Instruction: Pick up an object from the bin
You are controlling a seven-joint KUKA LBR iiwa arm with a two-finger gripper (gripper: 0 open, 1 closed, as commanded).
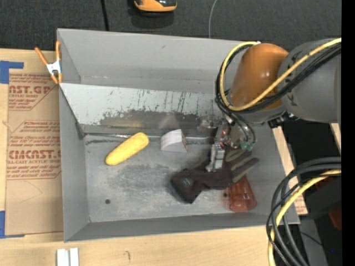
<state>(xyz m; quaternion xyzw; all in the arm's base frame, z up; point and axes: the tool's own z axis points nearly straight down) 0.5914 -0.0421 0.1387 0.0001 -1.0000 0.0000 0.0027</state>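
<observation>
1. Dark-brown limp thing point(191, 185), crumpled like cloth, lies on the floor of the bin point(138, 60), on the near side, right of centre.
2. The gripper point(216, 160) stands at its far edge, touching it or just above it; whether it is apart or together I cannot tell.
3. A reddish-brown block point(242, 197) lies just right of it.
4. A white piece point(173, 141) and a yellow corn cob point(127, 149) lie further left.

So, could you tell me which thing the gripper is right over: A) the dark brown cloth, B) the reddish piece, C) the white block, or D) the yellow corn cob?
A: the gripper sits at the top edge of the dark brown cloth, while the yellow corn cob and the white block lie further left in the view and the reddish piece lies lower right.
</observation>
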